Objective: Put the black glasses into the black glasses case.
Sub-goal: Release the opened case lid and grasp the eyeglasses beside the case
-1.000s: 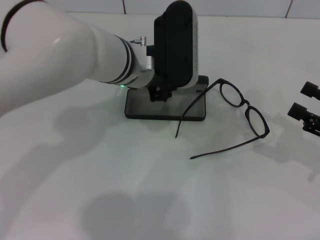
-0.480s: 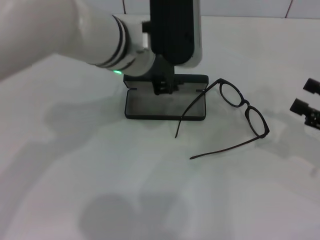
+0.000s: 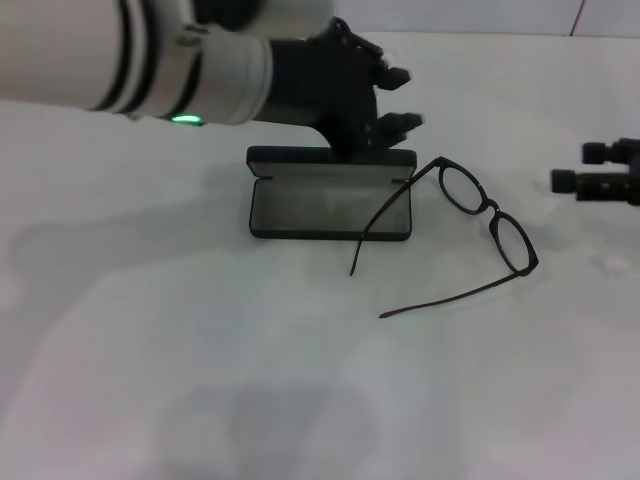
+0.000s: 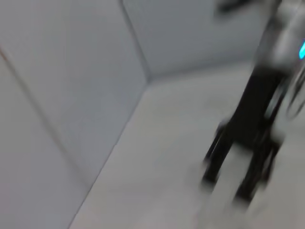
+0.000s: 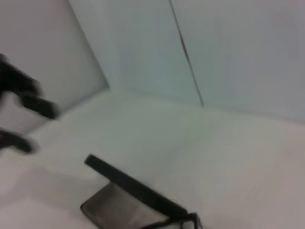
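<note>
Left gripper point(image 3: 400, 98): fingers spread, holding nothing, above the case's raised lid.
Right gripper point(image 3: 578, 167): at the table's right edge, well apart from the glasses; partly cut off, open.
Case point(image 3: 330, 208): open on the white table point(image 3: 300, 380), grey interior holding nothing.
Glasses point(image 3: 487, 212): unfolded on the table, just right of the case; one temple tip crosses the case's front right corner.
Hard to make out: left wrist view is blurred; any lettering on the lid is unreadable.
</note>
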Controlling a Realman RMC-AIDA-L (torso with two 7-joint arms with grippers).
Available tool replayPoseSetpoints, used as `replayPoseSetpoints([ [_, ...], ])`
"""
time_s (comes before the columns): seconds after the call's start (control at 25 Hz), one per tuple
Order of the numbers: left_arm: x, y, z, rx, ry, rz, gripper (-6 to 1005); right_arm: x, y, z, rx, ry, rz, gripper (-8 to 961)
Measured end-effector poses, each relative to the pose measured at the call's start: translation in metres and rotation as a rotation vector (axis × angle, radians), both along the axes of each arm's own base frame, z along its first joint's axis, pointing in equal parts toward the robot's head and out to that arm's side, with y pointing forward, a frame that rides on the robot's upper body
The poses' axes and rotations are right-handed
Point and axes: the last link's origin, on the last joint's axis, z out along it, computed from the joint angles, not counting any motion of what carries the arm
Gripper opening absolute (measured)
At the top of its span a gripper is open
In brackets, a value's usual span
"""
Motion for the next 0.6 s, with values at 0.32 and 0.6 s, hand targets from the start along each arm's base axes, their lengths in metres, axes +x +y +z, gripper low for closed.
replayPoseSetpoints([
  [0.32,-0.032,-0.024,0.031,-0.257,-0.491,0.016,355,-0.06,0.038,-0.022,-0.235,-0.219,-0.115,749],
  [0.6,-0.07,-0.025,0.021,-0.258,-0.567,0.052,213,-0.093,0.057,-0.048,-0.344,-0.415,-0.19,747],
])
